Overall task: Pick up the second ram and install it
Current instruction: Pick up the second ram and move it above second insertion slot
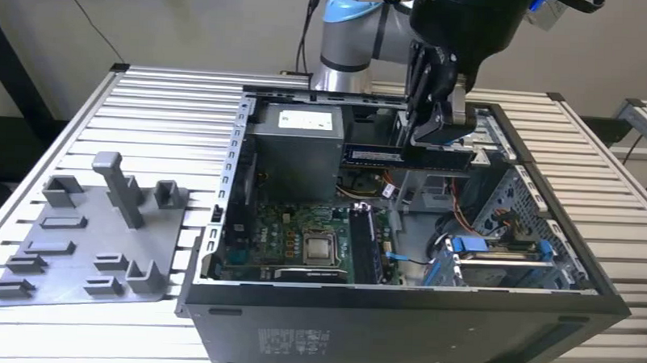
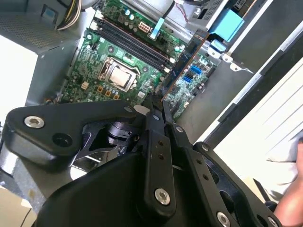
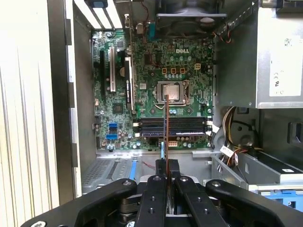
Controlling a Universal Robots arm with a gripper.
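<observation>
Overhead, the gripper (image 1: 437, 145) tight around the second ram (image 1: 374, 155), wrist straight down over the open computer case (image 1: 405, 305).

A short white word was printed on the motherboard (image 3: 142, 101) beside the processor socket (image 3: 171, 91). The power supply (image 3: 236, 71) carried a white label (image 3: 283, 66), its fine print illegible. The second ram (image 1: 378, 155) bore a pale sticker, and the case wall (image 1: 405, 330), near its lower edge, a faint print block (image 1: 293, 339), both unreadable
</observation>
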